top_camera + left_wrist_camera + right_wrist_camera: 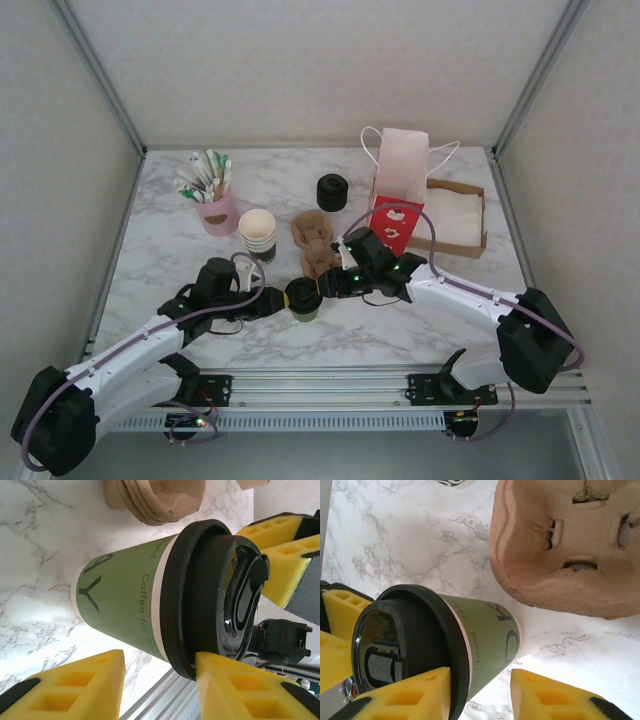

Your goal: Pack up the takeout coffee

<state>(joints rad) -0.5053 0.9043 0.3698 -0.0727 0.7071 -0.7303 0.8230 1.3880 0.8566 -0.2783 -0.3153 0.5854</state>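
The takeout cup (125, 605), green-sleeved with a white rim, stood upright on the marble surface (420, 325) near the middle front. Its black lid (210, 595) was already seated on top. Both arms met over it in the top view. The left hand (281, 301) sat at the cup's 9 o'clock and the right hand (326, 287) at its 3 o'clock.

In the left wrist view the yellow fingers (75, 685) were spread apart. One of them overlapped the lid's rim, and I could not tell whether it touched. The right wrist view showed that hand spread as well, with one finger (405, 695) by the lid and the cup body showing in the gap between the two fingers. Neither hand appeared to be pinching anything.

By my reading the capping step was finished or being checked, and packing proper had not begun. The brown pulp carrier (315, 245) lay just beyond the cup at 12 o'clock. The pink paper bag (402, 170) stood farther off at about 1 o'clock.

The next move probably called for one hand to close around the cup's sleeve below the lid, squeezing gently so the paper wall did not buckle. The other hand would back away. The cup would then need lifting level and setting into a well of the carrier.
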